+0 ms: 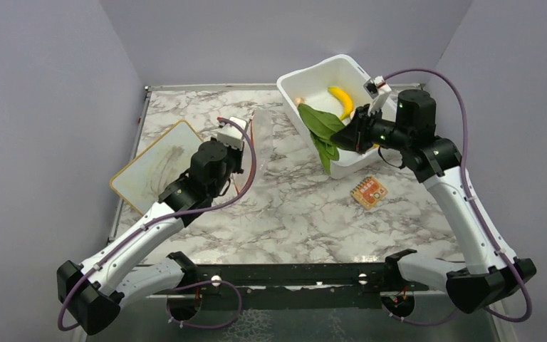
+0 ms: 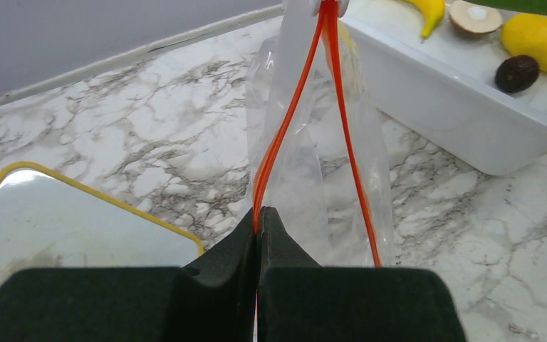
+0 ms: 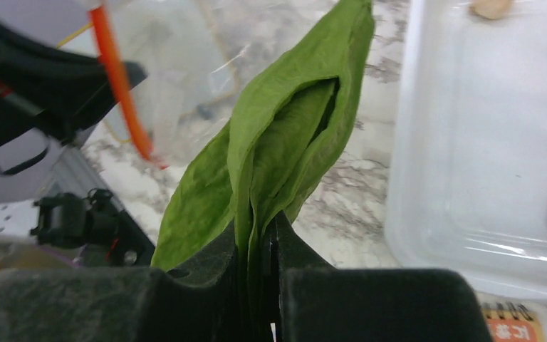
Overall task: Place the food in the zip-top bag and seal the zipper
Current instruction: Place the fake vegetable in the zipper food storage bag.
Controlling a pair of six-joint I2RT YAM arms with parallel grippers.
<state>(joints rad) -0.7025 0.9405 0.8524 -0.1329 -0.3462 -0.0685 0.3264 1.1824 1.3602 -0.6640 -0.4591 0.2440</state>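
My left gripper is shut on the red-orange zipper of the clear zip-top bag, holding its mouth up over the marble. In the top view the bag stands just beyond that gripper. My right gripper is shut on the green leafy vegetable, lifted above the near corner of the white tub; its leaves hang over the tub's left wall. A banana, a yellow oval fruit and small round pieces lie in the tub.
A yellow-rimmed white board lies at the left edge of the table. A small orange patterned square sits on the marble in front of the tub. Grey walls close in the sides and back.
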